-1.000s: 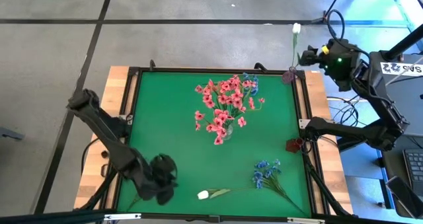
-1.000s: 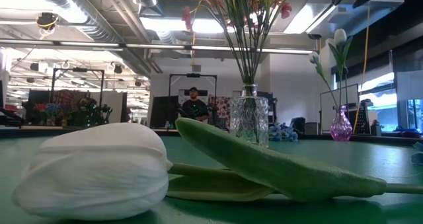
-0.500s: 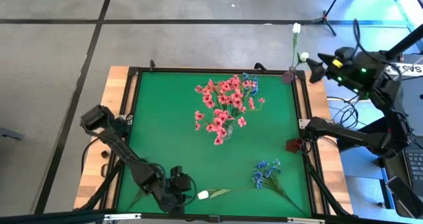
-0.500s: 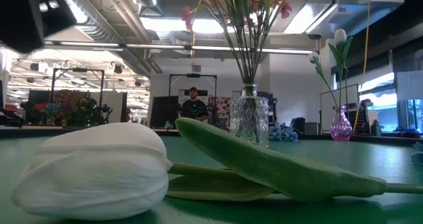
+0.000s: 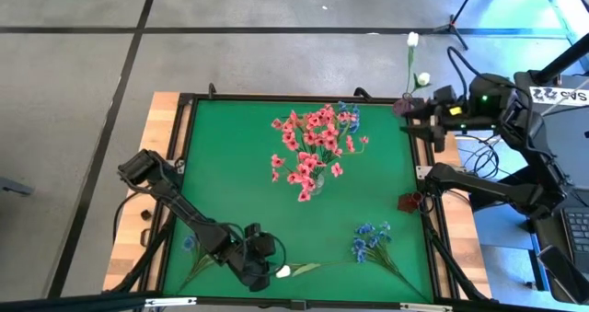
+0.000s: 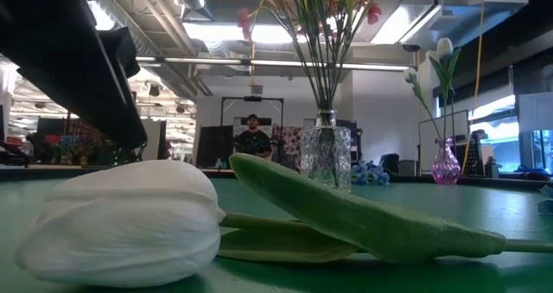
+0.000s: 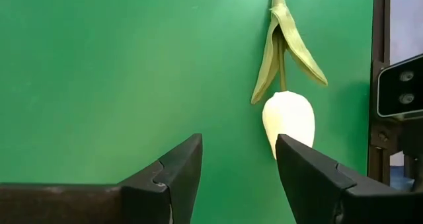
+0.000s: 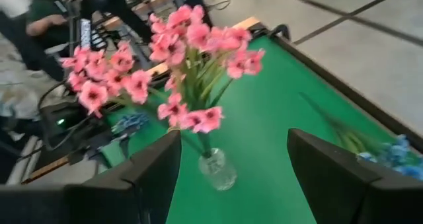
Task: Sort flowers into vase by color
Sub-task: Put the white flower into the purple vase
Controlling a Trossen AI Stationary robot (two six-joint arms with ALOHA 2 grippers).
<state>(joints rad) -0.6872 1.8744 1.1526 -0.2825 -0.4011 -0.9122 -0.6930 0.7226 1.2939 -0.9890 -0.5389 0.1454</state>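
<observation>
A white tulip bud with green leaves lies flat on the green mat near its front edge; it fills the low view. My left gripper is open and low just left of the bud. In the left wrist view the gripper has the bud just ahead of one fingertip. Pink flowers stand in a clear glass vase, and a blue sprig lies behind it. White buds stand in a small purple vase. My right gripper is open and empty beside the purple vase.
A blue sprig lies on the mat at the front right and another at the front left. A small red object stands at the mat's right edge. A dark frame rims the mat. A person stands far behind.
My left gripper has come down and gone toward the table's right edge, up to the white bud, staying open. My right gripper has swung a little toward the near edge beside the purple vase. The flowers have not moved.
</observation>
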